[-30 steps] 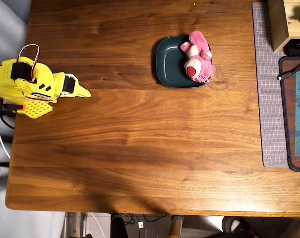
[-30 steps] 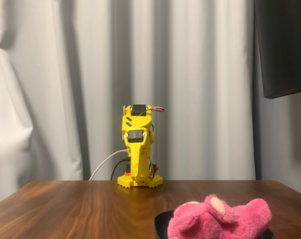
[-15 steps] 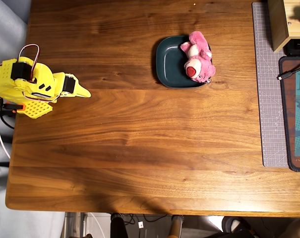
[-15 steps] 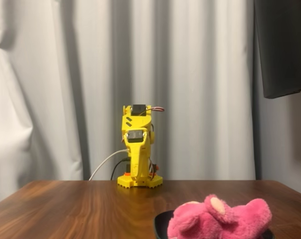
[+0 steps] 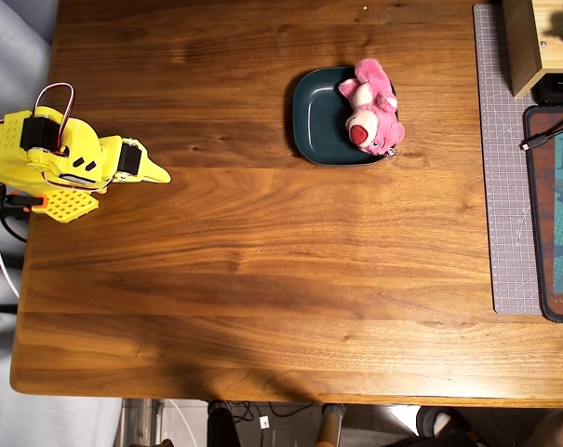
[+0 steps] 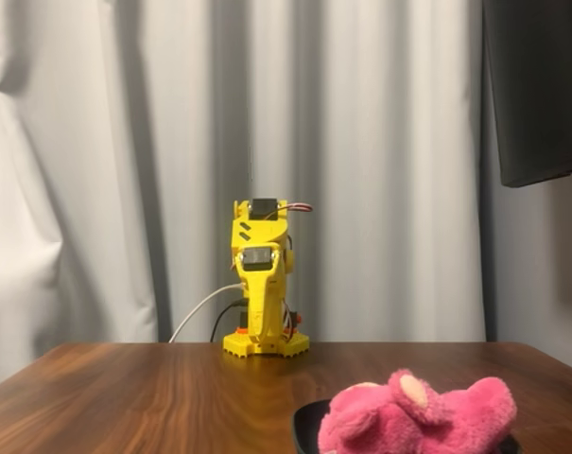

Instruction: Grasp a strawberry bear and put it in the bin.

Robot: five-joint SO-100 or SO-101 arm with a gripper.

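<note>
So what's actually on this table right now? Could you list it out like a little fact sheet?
arm: yellow arm folded at the left table edge in the overhead view
gripper: gripper tip pointing along the table, holding nothing, far from the toy; open or shut unclear
toy: strawberry bear lying in the bin, over its right side and rim
bin: bin, dark teal, on the wooden table
right edge: grey cutting mat and wooden box
backdrop: pale curtain in the fixed view

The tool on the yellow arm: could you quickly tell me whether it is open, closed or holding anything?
Tool: closed, holding nothing, folded back at the arm's base; the bear lies in the bin.
</note>
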